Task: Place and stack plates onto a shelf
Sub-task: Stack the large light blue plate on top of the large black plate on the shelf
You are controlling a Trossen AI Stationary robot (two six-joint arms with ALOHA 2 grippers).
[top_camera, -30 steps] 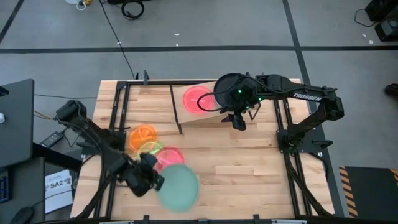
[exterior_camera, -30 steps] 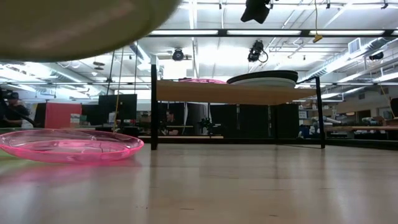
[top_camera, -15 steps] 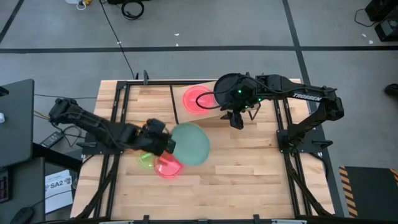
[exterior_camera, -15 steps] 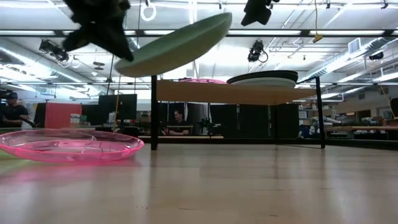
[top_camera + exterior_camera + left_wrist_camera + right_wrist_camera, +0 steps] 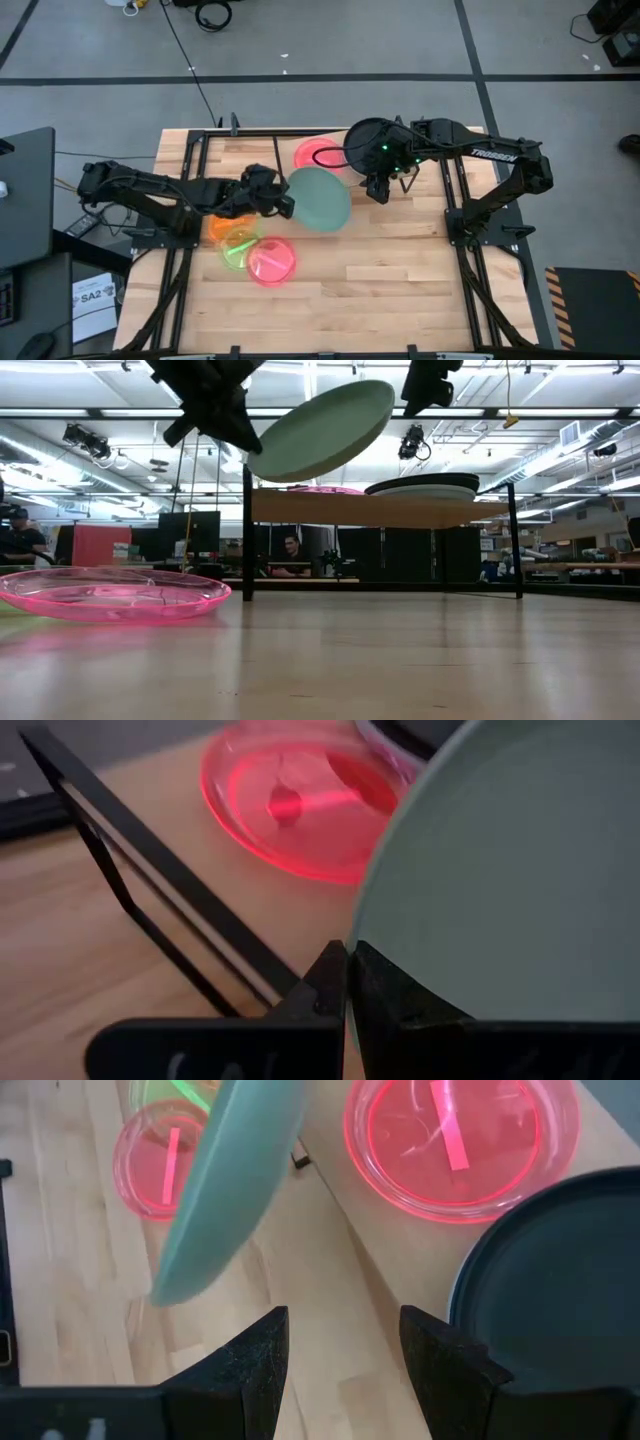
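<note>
Left hand (image 5: 283,205), pinched on rim of mint-green plate (image 5: 320,199) carried tilted near shelf (image 5: 370,510): likely light, stiff, smooth plastic; edge grip suits, may slip.

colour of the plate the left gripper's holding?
Mint-green plate, opaque; clearest in the high view.

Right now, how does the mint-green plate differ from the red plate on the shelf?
The mint-green plate is opaque, larger, tilted and held in the air by the left hand. The red plate is translucent, smaller and lies flat on the shelf beside the black plate. Both are round.
</note>
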